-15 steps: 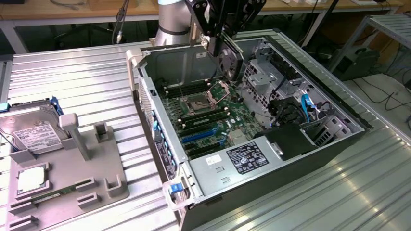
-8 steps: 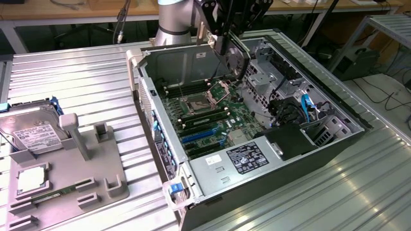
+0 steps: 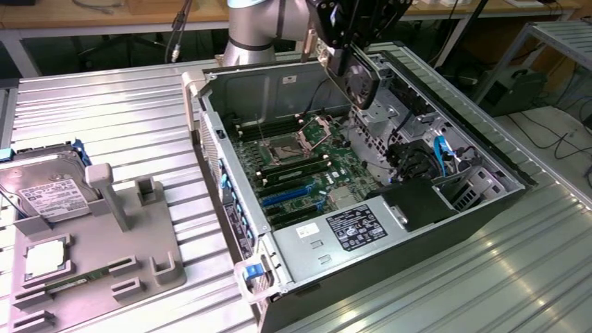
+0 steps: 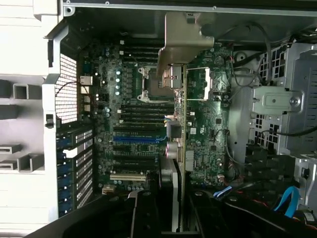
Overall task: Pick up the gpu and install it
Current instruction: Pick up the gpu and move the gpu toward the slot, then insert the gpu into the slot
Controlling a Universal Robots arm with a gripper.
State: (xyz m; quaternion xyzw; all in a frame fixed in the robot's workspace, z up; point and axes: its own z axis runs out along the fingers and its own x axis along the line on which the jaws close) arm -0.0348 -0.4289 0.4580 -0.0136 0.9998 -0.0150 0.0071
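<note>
The gpu [image 3: 355, 75] hangs on edge above the back part of the open computer case [image 3: 277, 274], a dark card with a round fan and a silver bracket toward the case's rear wall. My gripper [image 3: 356, 24] is shut on its upper edge. In the wrist view the gpu [image 4: 180, 119] appears edge-on over the motherboard [image 4: 133, 119], its silver bracket [image 4: 181, 37] at the far end, held between my dark fingers [image 4: 146, 215]. It hovers clear of the board, off to one side of the blue expansion slots [image 4: 138, 140].
On the exterior view's left, a grey fixture [image 3: 138, 243] holds a silver hard drive [image 3: 51, 194], a square chip [image 3: 44, 258] and a thin green memory stick [image 3: 69, 284]. Inside the case are blue cables [image 3: 442, 152], a drive cage [image 3: 393, 114] and a labelled power supply [image 3: 356, 227].
</note>
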